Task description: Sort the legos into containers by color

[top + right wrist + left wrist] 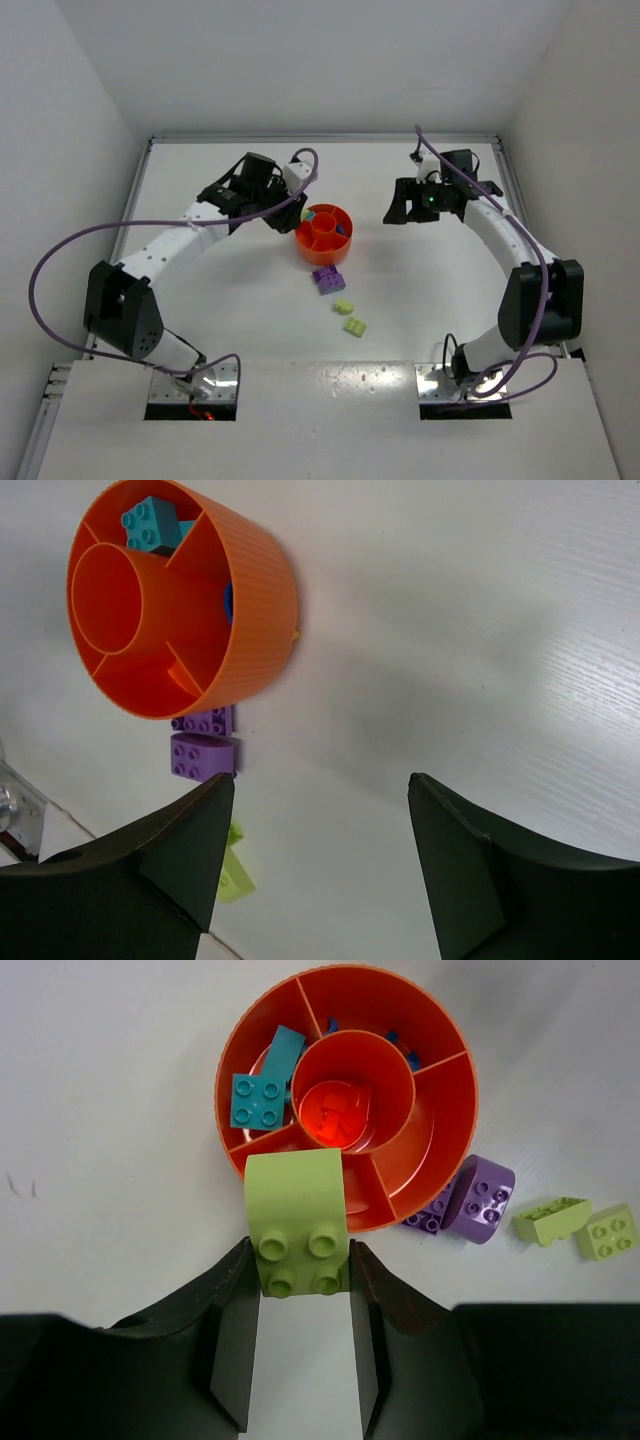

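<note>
Toward the near middle of the table [420,300] lie loose yellow-green legos [350,317], then purple legos [328,279]; beyond them stands the orange bowl [318,256]. Over its rim the left pincer [302,1265] pinches a yellow-green brick [295,1200] by its flat sides, which I judge to be light, rigid, slick plastic. The right pincer [320,865] hangs spread and empty.

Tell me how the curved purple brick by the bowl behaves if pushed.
The curved purple brick looks like hard glossy plastic: probably stiff, light, sliding easily on the smooth table. Its rounded side may let it rock or tip. The flatter purple brick beside it would likely get shoved along.
</note>
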Motion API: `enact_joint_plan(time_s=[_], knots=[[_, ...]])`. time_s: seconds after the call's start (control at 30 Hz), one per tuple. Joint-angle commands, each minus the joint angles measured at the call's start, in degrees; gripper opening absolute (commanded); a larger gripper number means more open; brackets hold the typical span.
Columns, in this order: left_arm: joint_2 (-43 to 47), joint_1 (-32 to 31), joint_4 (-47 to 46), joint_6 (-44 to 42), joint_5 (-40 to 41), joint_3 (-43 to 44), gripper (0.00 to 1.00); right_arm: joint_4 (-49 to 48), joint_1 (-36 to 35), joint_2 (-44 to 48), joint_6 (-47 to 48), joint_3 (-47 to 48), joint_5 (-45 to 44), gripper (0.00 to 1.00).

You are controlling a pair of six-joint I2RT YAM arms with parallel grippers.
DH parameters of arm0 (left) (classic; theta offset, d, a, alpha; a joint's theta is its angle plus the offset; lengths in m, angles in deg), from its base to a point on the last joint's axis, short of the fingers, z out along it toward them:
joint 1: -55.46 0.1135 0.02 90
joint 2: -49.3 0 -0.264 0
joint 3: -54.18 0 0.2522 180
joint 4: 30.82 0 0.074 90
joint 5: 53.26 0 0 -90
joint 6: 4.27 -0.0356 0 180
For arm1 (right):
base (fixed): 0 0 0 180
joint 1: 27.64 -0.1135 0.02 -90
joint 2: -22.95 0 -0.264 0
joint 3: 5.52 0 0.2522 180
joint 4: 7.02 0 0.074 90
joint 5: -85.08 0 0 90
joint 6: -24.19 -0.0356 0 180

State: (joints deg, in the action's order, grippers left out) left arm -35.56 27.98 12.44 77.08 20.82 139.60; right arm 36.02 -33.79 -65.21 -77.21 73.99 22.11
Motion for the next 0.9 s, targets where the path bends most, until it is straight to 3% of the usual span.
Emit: enact_joint_plan(time_s=[0.0, 0.87], knots=[[-1.35, 1.73, -0.06, -0.58, -5.96, 4.18, 0.19, -0.36, -0.44, 1.14, 1.47, 1.92, 0.75, 0.71], [-10.24, 1.73, -1.63, -1.11, -9.57, 4.81, 0.25, -0.36, -0.44, 0.09, 1.47, 1.92, 0.75, 0.71]])
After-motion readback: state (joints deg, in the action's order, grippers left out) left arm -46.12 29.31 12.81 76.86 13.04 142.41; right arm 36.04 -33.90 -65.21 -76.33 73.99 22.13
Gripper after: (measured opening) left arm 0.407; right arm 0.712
